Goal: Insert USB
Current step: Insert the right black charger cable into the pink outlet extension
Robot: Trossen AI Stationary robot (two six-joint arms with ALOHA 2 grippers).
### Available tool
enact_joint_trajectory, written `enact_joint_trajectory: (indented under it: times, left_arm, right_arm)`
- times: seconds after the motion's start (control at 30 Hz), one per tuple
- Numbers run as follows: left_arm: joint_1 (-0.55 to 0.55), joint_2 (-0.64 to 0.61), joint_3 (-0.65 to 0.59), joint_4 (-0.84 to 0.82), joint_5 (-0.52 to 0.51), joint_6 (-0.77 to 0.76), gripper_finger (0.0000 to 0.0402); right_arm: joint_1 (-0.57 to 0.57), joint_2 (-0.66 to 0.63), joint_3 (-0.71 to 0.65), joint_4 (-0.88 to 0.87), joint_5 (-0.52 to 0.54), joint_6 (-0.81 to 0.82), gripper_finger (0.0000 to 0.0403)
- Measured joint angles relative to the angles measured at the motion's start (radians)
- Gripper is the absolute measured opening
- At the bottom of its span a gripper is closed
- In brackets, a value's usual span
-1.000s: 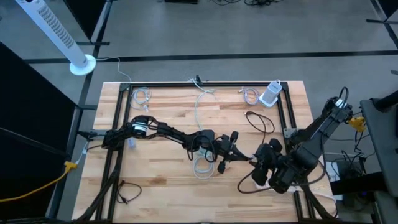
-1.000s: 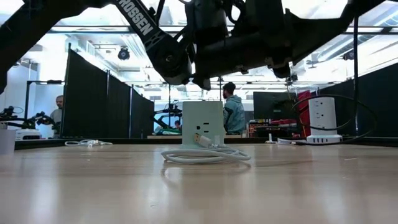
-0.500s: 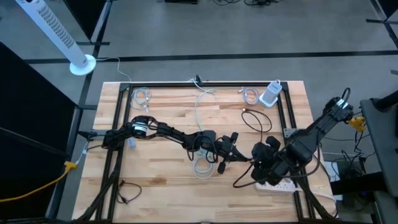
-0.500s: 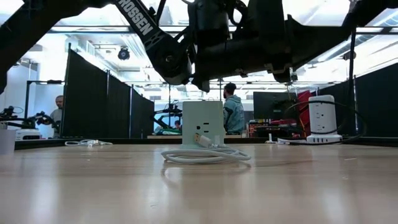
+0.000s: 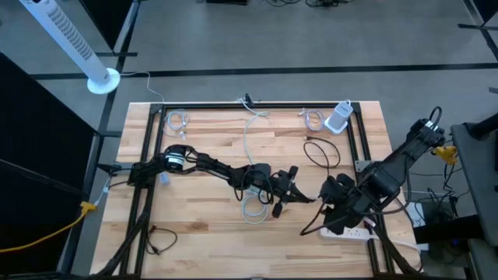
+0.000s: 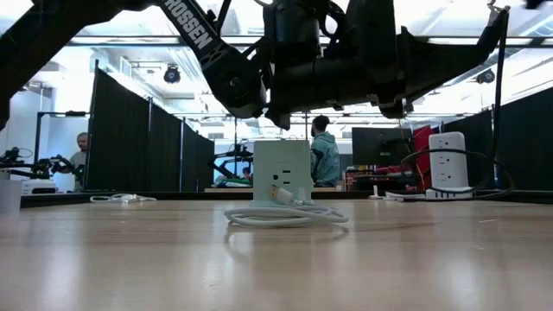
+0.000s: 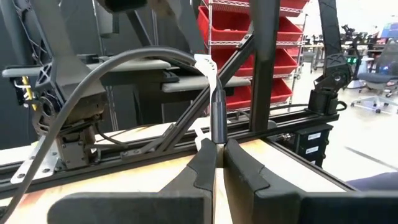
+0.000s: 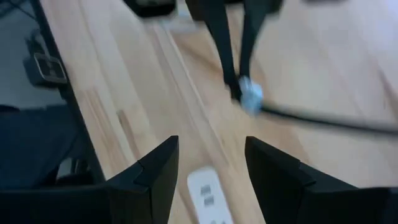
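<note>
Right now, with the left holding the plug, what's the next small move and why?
Probably keep the left gripper still, shut on the black USB plug, and bring the open right gripper to the plug to take it. In the high view the plug hangs mid-table, apart from the strip, while the open right gripper hovers above the strip.

A black USB cable point(image 7: 218, 111) stands upright, pinched between the left hand point(image 7: 216, 163) fingers. A white power strip point(image 5: 348, 231) lies flat near the table's right edge.
</note>
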Motion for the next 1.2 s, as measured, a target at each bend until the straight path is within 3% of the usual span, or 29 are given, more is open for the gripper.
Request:
enact_joint_trajectory:
  times: [0.2, 0.47, 1.2]
  left_arm:
    - [0.001, 0.0, 0.0, -0.002, -0.004, 0.002, 0.0005]
    - [0.002, 0.0, 0.0, -0.047, -0.068, 0.002, 0.0005]
    - [0.016, 0.0, 0.0, -0.089, -0.129, 0.001, 0.0005]
  right_arm:
    - [-0.056, 0.001, 0.008, -0.006, 0.098, -0.146, 0.0168]
    - [-0.177, 0.002, 0.001, -0.014, 0.019, -0.332, 0.0169]
    - [-0.19, 0.003, -0.152, 0.055, -0.014, -0.321, 0.0171]
